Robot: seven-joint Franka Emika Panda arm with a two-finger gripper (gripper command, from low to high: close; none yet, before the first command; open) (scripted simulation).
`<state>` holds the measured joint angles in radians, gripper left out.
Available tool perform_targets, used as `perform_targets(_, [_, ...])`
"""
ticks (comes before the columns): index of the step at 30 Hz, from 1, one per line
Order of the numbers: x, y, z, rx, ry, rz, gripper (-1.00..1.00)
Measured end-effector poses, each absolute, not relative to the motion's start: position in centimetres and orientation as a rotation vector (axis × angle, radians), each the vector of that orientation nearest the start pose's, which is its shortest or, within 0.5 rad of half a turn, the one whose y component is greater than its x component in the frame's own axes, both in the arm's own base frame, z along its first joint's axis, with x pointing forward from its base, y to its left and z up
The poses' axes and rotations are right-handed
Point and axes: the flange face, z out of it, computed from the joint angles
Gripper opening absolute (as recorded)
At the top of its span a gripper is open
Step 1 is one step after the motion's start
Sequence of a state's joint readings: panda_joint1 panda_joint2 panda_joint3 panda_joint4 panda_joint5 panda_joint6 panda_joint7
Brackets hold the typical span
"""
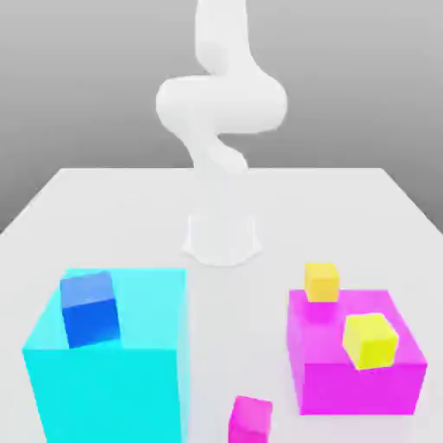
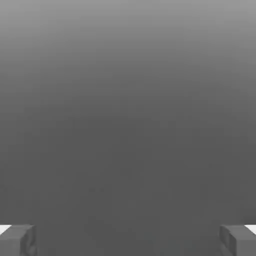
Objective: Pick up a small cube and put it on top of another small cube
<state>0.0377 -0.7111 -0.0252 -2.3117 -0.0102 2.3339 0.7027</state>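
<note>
Rising from its base at the table's far middle:
Arm [image 1: 221, 95]: curling upward, out of frame.
Gripper [image 2: 128, 240]: fingers [image 2: 17, 239] standing spread wide, nothing between.
Small magenta cube [image 1: 251, 420]: lying on the white table [image 1: 112, 216], near edge.
Golden cube [image 1: 321, 281]: sitting at the large magenta block's [image 1: 363, 381] far edge.
Room: showing plain grey.

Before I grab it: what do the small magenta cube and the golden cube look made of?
Small magenta cube: uniform flat colour, matte, no grain or glint; reads as plain plastic or painted block, though a render leaves that open. Golden cube: same untextured matte look, crisp edges, likely rigid. Gripper is open, holding nothing.
</note>
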Motion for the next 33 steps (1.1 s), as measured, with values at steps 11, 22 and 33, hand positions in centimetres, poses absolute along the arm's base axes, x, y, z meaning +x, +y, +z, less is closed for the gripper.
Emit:
perform_targets(11, [48.4,1.8,49.6,-2.959,0.281,-0.644,0.00])
perform_targets(22, [50.6,3.7,29.4,-3.085,-0.458,-0.230,0.00])
perform_targets(33, [48.7,3.9,13.8,-3.030,-0.831,-0.001,-1.00])
